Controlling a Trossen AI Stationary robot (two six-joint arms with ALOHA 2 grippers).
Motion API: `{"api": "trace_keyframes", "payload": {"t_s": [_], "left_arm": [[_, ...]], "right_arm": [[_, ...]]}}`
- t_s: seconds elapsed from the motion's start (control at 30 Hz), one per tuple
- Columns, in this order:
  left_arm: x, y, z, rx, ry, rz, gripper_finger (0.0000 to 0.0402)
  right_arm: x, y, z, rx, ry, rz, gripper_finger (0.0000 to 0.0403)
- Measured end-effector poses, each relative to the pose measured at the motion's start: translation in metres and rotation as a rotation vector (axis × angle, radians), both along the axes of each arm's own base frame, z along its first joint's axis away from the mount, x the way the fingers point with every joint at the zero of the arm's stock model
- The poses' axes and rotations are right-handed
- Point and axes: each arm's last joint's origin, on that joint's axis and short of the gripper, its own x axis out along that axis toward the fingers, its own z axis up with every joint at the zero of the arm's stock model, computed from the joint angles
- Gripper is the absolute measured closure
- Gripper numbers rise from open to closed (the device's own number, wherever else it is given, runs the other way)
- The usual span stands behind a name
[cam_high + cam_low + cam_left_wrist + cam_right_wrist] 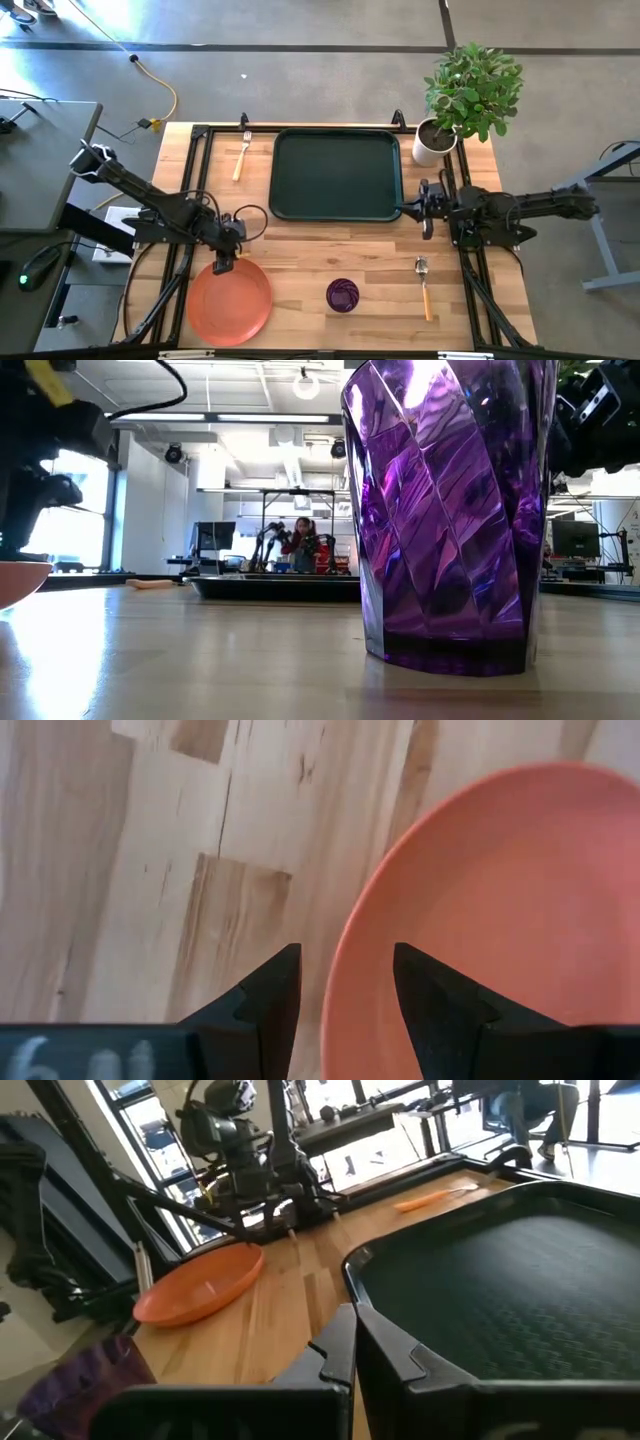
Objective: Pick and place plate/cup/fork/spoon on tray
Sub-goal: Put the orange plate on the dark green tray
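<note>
Landmark: the tray (336, 175), dark green, lying at the far middle of the wooden table (330, 250).

Left gripper (222, 262) sits off the tray's near-left corner, directly over the far rim of the plate (229, 300). In the left wrist view its fingers (268, 1010) are parted a modest way, one on each side of the plate's edge (480, 920), one finger above bare wood and the other above the orange dish; whether they touch the rim cannot be told. Nothing gripped.

Right gripper (427, 208) is at the tray's near-right corner, just beside the rim. In the right wrist view its fingers (335, 1345) are pressed together with nothing between them, the tray rim (400, 1255) just ahead.

Plate: on the table, nearer than the tray and left of it. Cup (342, 294): upright, nearer than the tray, roughly level with its middle. Spoon (424, 286): near the tray's right side, nearer than it. Fork (241, 153): just left of the tray.

Potted plant (462, 100) stands beyond the tray's far-right corner.
</note>
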Motion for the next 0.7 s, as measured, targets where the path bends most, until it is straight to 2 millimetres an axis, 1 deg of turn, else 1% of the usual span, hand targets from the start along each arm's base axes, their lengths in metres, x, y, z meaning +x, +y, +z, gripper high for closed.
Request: {"api": "trace_keyframes", "payload": {"t_s": [0.17,0.3,0.37,0.53,0.6,0.7], "left_arm": [[-0.007,0.003,-0.020,0.025,0.073,0.013,0.0250],[-0.009,0.003,-0.028,0.006,0.094,0.004,0.0253],[-0.007,0.001,-0.029,-0.031,0.081,-0.007,0.0263],[-0.006,0.000,-0.038,-0.069,0.082,-0.005,0.0319],[-0.007,0.000,-0.041,-0.072,0.110,-0.009,0.0348],[-0.004,0.000,-0.042,-0.084,0.107,-0.045,0.0387]], "right_arm": [[0.010,0.000,-0.001,-0.052,0.009,-0.021,0.0402],[0.016,0.000,0.000,-0.077,-0.016,-0.019,0.0402],[0.018,0.000,0.001,-0.071,-0.033,-0.016,0.0402],[0.022,0.000,0.001,-0.050,-0.038,-0.031,0.0402],[0.022,-0.001,-0.001,-0.010,-0.024,-0.073,0.0402],[0.023,-0.002,-0.008,0.077,0.029,-0.130,0.0402]]}}
